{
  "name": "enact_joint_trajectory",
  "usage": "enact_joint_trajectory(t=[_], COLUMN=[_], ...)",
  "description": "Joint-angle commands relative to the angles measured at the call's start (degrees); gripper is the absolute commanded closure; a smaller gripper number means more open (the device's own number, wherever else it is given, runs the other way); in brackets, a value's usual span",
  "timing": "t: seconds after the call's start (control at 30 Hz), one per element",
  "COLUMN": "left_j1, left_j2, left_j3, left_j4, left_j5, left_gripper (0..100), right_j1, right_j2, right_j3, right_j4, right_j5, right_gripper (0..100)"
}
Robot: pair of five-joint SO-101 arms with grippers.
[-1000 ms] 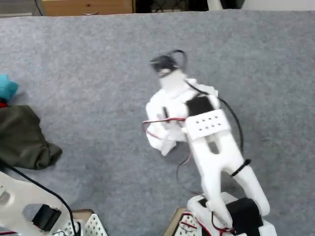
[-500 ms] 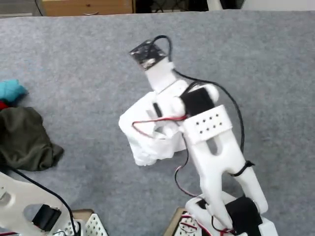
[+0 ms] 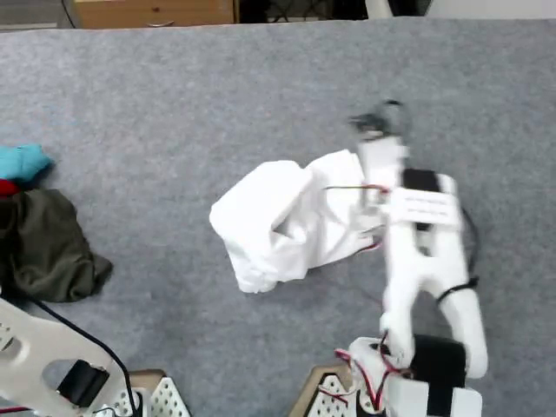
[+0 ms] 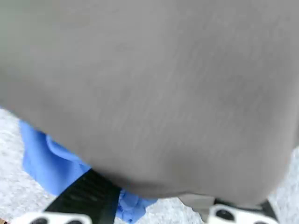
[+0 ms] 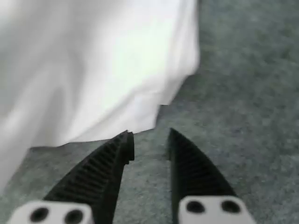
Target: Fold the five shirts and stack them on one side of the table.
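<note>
Your white shirt (image 3: 274,221) lies in a crumpled, loosely bunched heap near the middle of the grey surface (image 3: 156,95), not folded flat. In the right wrist view its edge (image 5: 154,100) hangs just past the right gripper (image 5: 149,140), whose 2 black fingers (image 5: 110,161) stand slightly spread with a narrow gap between them, pinching nothing, over bare surface beside the cloth. From the high view the right arm (image 3: 421,252) reaches from the near edge up along the shirt's right side, and its upper part overlaps the cloth there.

Well apart, at the left edge, a dark olive shirt (image 3: 43,248) sits in a rumpled pile, with a teal shirt (image 3: 22,161) just behind it and a bit of red cloth (image 3: 5,186) between them. The left arm (image 3: 35,356) sits at the near left corner. In its wrist view, grey-olive cloth (image 4: 154,88) hangs across the left gripper (image 4: 149,196) and blue cloth (image 4: 46,163) lies below; that gripper is open.
</note>
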Motion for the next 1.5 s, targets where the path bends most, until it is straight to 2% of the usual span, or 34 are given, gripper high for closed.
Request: enact_joint_trajectory(t=[0.0,0.17,0.37,0.57,0.97,1.17,1.4,1.47], left_j1=[3.9,9.3,13.0,14.2,14.2,11.7,6.5,4.6], left_j2=[-3.3,-3.3,-3.3,-3.3,-3.3,-9.5,-19.4,-21.0], left_j3=[0.1,2.7,10.6,13.8,19.7,17.2,14.6,14.7], left_j4=[1.1,1.1,0.9,0.6,0.6,0.7,0.5,0.5], left_j5=[-2.2,-6.6,-6.8,-9.7,-12.7,-12.0,-6.1,-4.7], left_gripper=[77,91,96,97,97,97,97,97], right_j1=[9.8,16.0,25.1,33.3,54.2,49.9,37.2,33.0], right_j2=[1.3,5.5,14.5,21.1,22.5,17.5,3.6,-1.1], right_j3=[0.1,0.9,1.2,1.3,1.0,1.0,-4.1,-7.4], right_j4=[-5.9,-14.6,-23.8,-23.8,-23.9,-22.1,-3.0,3.0], right_j5=[0.5,0.9,2.1,17.7,37.0,37.2,36.7,32.2], right_gripper=[97.2,98.5,98.5,98.5,98.5,98.5,98.2,96.7])
